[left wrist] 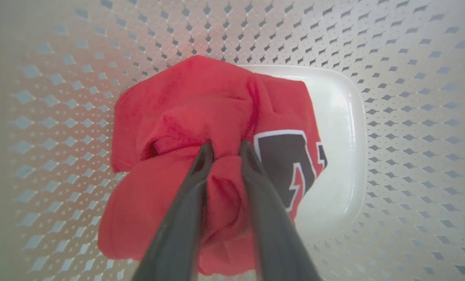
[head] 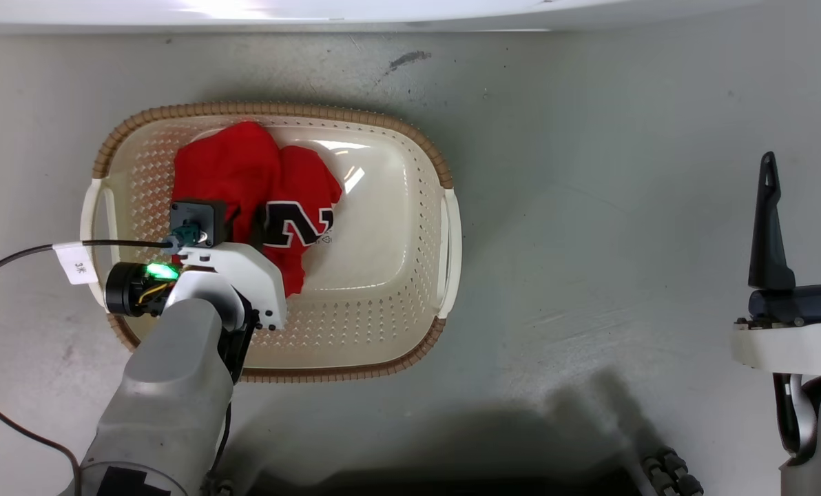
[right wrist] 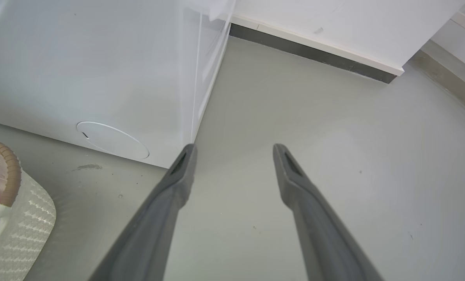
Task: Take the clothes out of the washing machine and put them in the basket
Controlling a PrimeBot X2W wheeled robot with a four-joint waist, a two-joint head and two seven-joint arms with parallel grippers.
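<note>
The cream basket with its brown rim stands on the floor, and the red clothes lie bunched in its left half, a black number outlined in white facing up. My left wrist hangs over them. In the left wrist view, my left gripper is opening over a fold of the clothes, close above the basket's perforated wall. My right gripper is off to the right, open and holding nothing. The washing machine's white front rises behind the basket.
A black cable with a white tag runs from my left wrist across the basket's left handle. Bare grey floor lies between the basket and my right arm. A wall with a dark skirting stands beyond the machine.
</note>
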